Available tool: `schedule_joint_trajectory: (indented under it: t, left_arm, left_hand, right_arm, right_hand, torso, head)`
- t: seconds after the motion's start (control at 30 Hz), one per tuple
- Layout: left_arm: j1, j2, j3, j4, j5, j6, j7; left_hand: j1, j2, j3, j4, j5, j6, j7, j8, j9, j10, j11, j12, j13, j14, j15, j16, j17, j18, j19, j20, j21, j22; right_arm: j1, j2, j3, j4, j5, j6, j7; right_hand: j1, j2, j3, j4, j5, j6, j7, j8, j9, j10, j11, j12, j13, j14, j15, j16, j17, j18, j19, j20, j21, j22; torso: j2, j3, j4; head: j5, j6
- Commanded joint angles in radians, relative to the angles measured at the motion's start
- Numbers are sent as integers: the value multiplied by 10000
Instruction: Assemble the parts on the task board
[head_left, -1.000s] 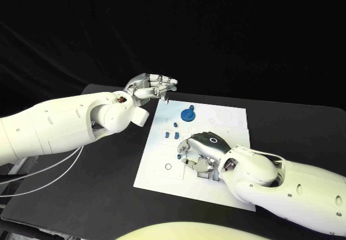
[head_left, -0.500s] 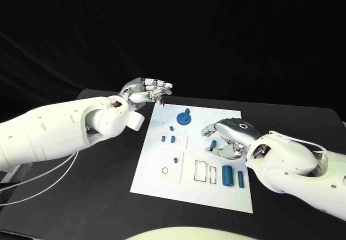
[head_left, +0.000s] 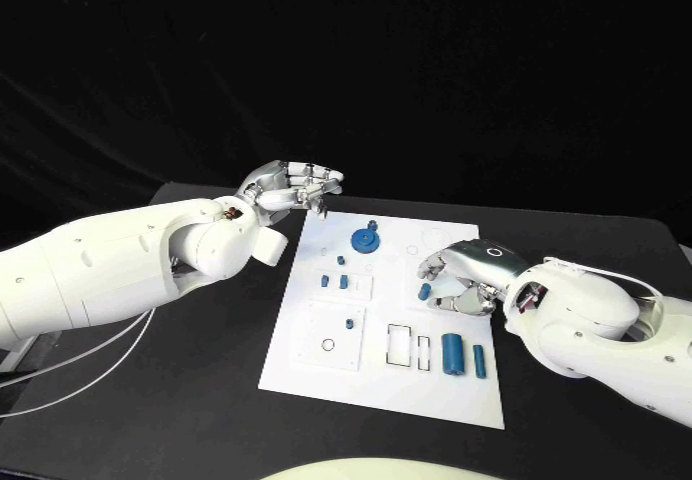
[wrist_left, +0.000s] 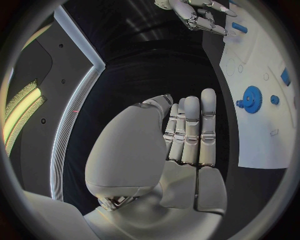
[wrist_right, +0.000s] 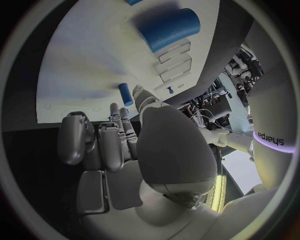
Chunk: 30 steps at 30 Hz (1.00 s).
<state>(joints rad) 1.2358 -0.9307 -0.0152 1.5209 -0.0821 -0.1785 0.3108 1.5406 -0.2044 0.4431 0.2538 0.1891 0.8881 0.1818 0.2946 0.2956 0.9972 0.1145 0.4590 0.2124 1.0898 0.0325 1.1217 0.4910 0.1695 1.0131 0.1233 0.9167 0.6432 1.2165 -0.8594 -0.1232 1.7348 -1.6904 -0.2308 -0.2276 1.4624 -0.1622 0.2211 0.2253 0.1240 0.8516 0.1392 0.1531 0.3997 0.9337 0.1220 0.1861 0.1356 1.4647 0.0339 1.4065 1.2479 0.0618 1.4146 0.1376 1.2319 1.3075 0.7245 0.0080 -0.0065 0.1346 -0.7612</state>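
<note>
The white task board (head_left: 317, 365) lies mid-table. A blue gear (head_left: 366, 239) sits near its far edge, with small blue parts (head_left: 335, 281) below it. Two blue cylinders (head_left: 464, 355) lie near the right edge. My right hand (head_left: 464, 274) hovers over the board's right middle, its fingers curled. It reaches for a small blue peg (head_left: 424, 292) between thumb and fingertips; the right wrist view has the peg (wrist_right: 125, 94) on the board (wrist_right: 87, 65). My left hand (head_left: 296, 184) hangs by the board's far left corner, fingers part open (wrist_left: 190, 132), holding nothing.
Rectangular slots (head_left: 405, 343) and a small ring hole (head_left: 329, 345) mark the board's near half. Black table (head_left: 173, 380) runs wide on the left. My left forearm (head_left: 130, 255) lies along the table's left side.
My right hand left the near slots and moved up to the board's right middle toward a blue peg, uncovering the two cylinders. The left hand barely moved.
</note>
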Motion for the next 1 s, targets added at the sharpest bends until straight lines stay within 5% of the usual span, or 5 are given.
schedule_joint_trajectory:
  t: [0.03, 0.33, 1.0]
  left_arm:
    - [7, 6, 1, 8, 54, 180, 63]
    - [7, -2, -1, 8, 54, 183, 59]
    - [9, -3, -2, 6, 54, 199, 20]
  left_hand:
    - [-85, 12, 26, 4, 5, -50, 20, -59, -5, -65, -31, 21, 16, -33, 42, -40, -13, 150, 30, 23, -32, -14]
    - [-85, 12, 26, 4, 5, -50, 20, -59, -5, -65, -31, 21, 16, -33, 42, -40, -13, 150, 30, 23, -32, -14]
    - [-105, 17, 46, 4, 5, -45, 15, -52, 0, -67, -35, 45, 20, -31, 40, -35, -18, 153, 33, 25, -43, -20]
  right_arm:
    - [6, 29, -2, -24, -32, 356, 142]
    - [8, 97, -6, -55, -42, 334, 123]
    - [-27, 504, -73, -508, -56, 752, -178]
  right_hand:
    - [98, 4, 26, 73, 38, 100, -4, 48, -14, 73, -39, 68, -10, 282, 13, 44, 32, 91, 75, -2, 72, 1162]
    - [287, 218, 561, 294, -83, 606, 37, 165, -57, 732, -225, 489, -17, 337, -150, 56, 48, -19, 372, -148, 601, 1414]
    - [220, 140, 1207, 558, -113, 1066, 33, 262, -95, 1210, -320, 532, -130, 385, -232, 93, 101, -67, 487, -241, 807, 1538]
  torso:
    - [9, -6, -2]
    - [9, -4, -8]
    - [8, -3, -9]
  head:
    - [14, 3]
    - [19, -4]
    - [30, -36]
